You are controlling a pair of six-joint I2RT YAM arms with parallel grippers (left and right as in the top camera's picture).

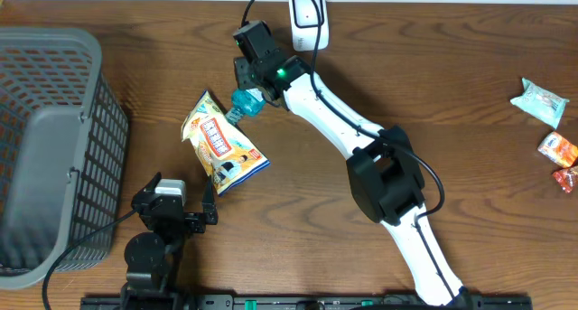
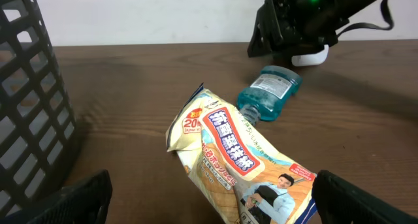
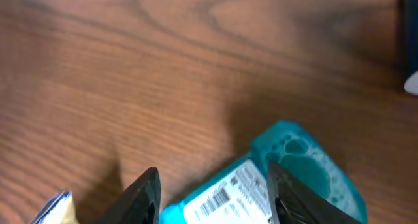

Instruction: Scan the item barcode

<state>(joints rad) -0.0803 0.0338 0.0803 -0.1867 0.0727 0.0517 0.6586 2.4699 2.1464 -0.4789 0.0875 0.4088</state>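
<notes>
A teal bottle [image 1: 242, 103] lies on its side on the wooden table, just past the top of a yellow snack bag [image 1: 223, 145]. Its white label with a barcode [image 3: 228, 194] faces up in the right wrist view. My right gripper [image 3: 212, 185] hangs over the bottle [image 3: 307, 165], open, one finger on each side of the label; a sliver of gap shows at the left finger. The white scanner [image 1: 307, 19] stands at the far edge behind that arm. My left gripper [image 2: 212, 201] is wide open near the front, facing the snack bag [image 2: 228, 152], holding nothing.
A grey mesh basket [image 1: 54, 147] fills the left side. Small wrapped snacks [image 1: 542, 102] lie at the far right. The right arm [image 1: 379, 165] stretches diagonally across the middle of the table.
</notes>
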